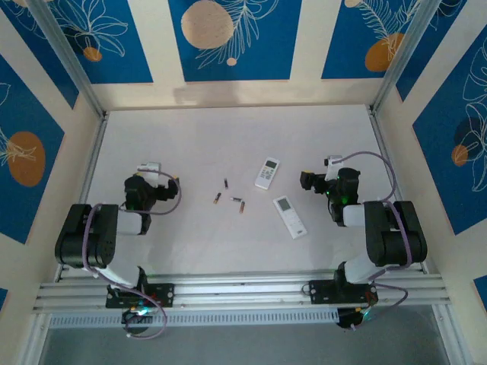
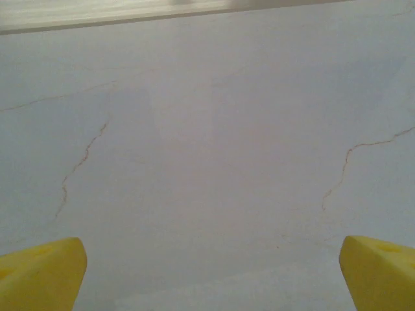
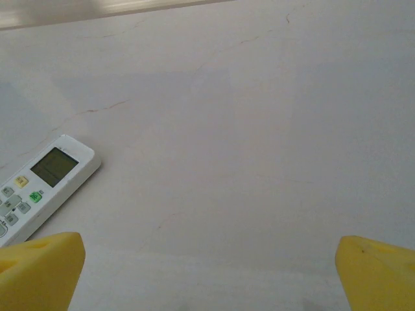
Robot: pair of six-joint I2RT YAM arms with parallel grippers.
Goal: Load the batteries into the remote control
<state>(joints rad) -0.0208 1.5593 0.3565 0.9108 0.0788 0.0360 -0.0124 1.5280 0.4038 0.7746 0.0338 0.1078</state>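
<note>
Batteries [image 1: 237,200]: approx. 4, dark w/ orange ends, loose on white table [image 1: 190,137], mid-table btwn the arms, just left of the remotes.
Remotes: 2, white, face up. Far remote [image 1: 267,172] and near remote [image 1: 290,216] lie apart.
Right wrist view: a remote [image 3: 45,188], grey screen [image 3: 54,166], yellow + green buttons [image 3: 35,196]; labels too small to read.
Left gripper [image 2: 211,275]: yellow fingers [image 2: 39,272] spread wide over bare table.
Right gripper [image 3: 209,275]: same, spread wide, holding nothing.
</note>
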